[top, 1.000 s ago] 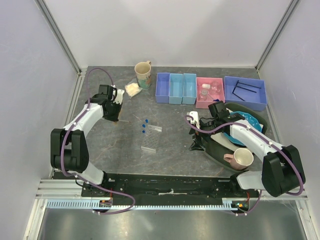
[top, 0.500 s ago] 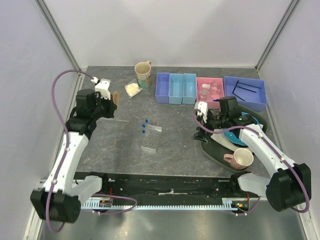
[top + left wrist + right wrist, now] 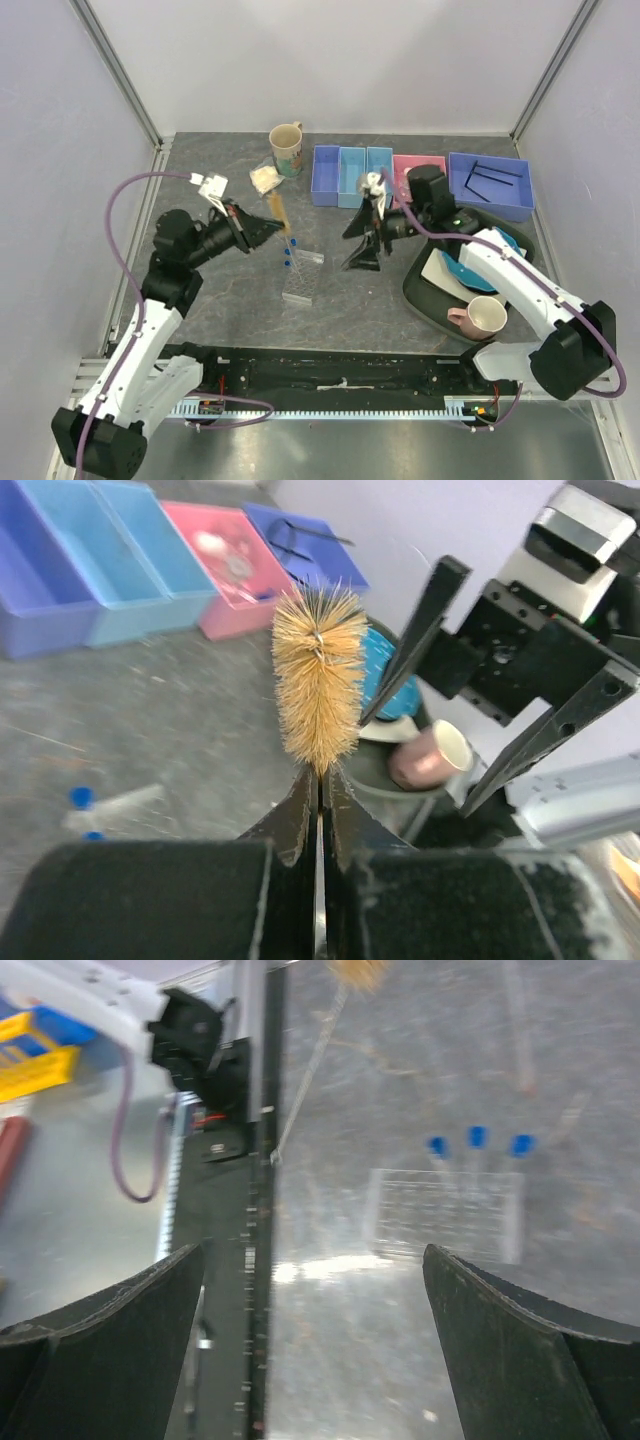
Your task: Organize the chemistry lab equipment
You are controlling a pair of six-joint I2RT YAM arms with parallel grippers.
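My left gripper point(image 3: 268, 227) is shut on the wire stem of a tan bristle brush point(image 3: 279, 212), held in the air over the table's middle. In the left wrist view the bristles point(image 3: 320, 685) stick out just past the closed jaws. My right gripper point(image 3: 358, 243) hangs open right beside the brush, nothing between its fingers point(image 3: 418, 632). Below lie a clear tube rack point(image 3: 301, 285) and blue-capped tubes point(image 3: 290, 250); the right wrist view shows the rack point(image 3: 445, 1210) and caps point(image 3: 477, 1141) too. A powder bag point(image 3: 264, 178) lies at the back.
A row of blue bins point(image 3: 351, 176), a pink bin point(image 3: 418, 178) and a blue bin point(image 3: 490, 185) holding the black wire tripod lines the back. A cream mug point(image 3: 287, 148) stands left of them. A dark tray point(image 3: 425, 295) at right holds a plate and a pink mug point(image 3: 480, 318).
The left arm lifted the brush off the table's left side and swung it toward the middle. The right arm rose from the tray and moved left toward the brush, still open.
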